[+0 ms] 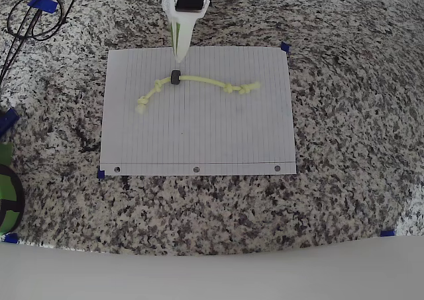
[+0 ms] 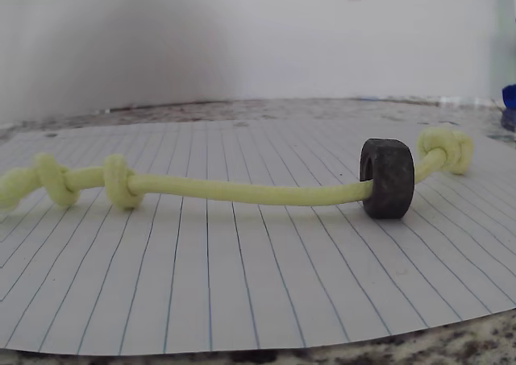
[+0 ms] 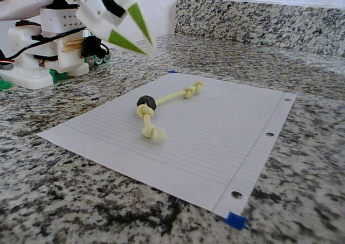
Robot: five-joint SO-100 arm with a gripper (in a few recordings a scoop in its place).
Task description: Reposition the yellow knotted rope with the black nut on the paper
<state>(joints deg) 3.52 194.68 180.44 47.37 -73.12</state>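
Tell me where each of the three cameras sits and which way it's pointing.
Overhead view: above the counter, looking straight down on the paper; gripper enters from the top edge.
Wrist view: low at the paper's edge, facing across the yellow knotted rope; one fingertip above.
Fixed view: low, beside the paper; arm at upper left.
All three share the black nut.

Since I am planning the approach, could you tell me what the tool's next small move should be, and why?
Probably lower the tool straight down toward the black nut. In the overhead view its tip sits at the paper's far edge, just behind the nut, and the fixed view shows it open and above the yellow knotted rope, touching nothing. Lowering there would bring the fingers around the rope by the nut.
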